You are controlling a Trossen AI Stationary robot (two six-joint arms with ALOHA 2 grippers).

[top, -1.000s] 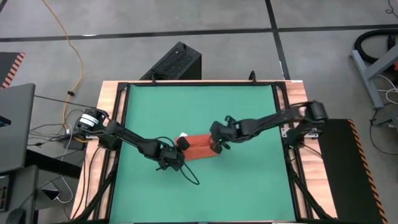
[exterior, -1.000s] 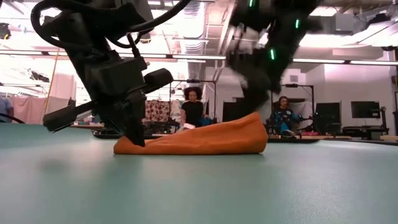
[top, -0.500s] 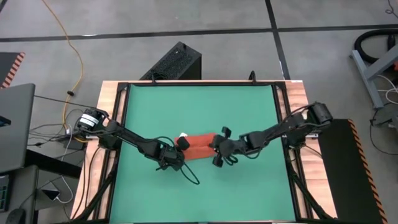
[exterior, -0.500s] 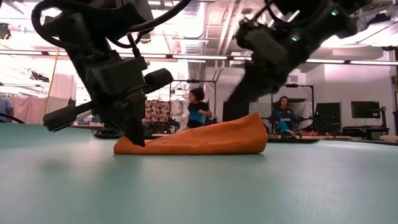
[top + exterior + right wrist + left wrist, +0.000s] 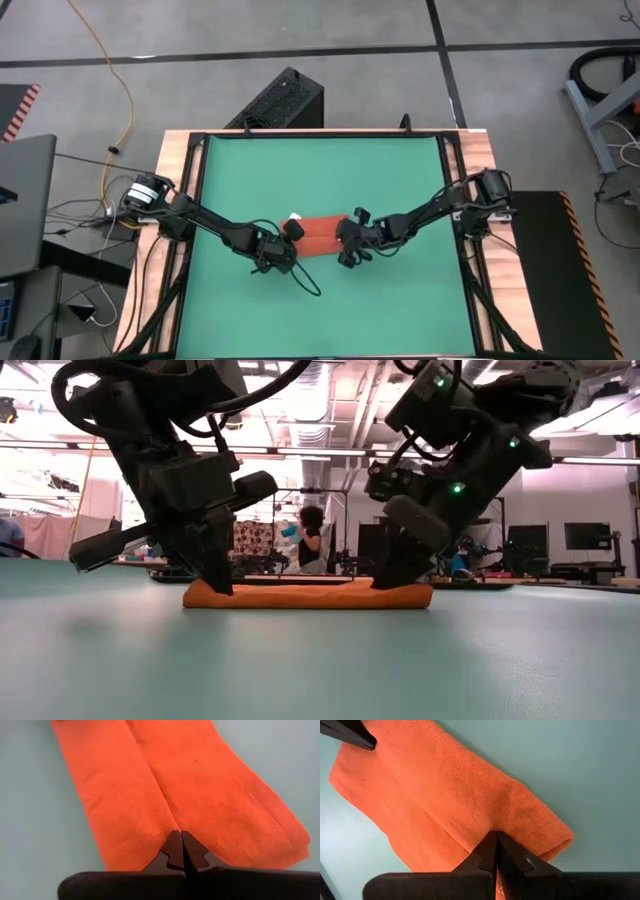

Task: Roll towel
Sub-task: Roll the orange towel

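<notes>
Right gripper (image 5: 350, 243) now down, towel (image 5: 318, 236) flattened on green table (image 5: 400, 180); both grippers closed, left gripper (image 5: 281, 247) too.

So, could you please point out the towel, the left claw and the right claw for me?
towel (image 5: 318, 236): high view, middle of the flat cloth.
left claw (image 5: 496, 839): left wrist view, shut fingertips pressed on the towel.
right claw (image 5: 180, 838): right wrist view, shut fingertips at the towel's fold line.

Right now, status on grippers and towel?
Left gripper shut, tips down on one towel end. Right gripper shut, pressing the other end. Towel flat, not rolled. Nothing in the way.
</notes>
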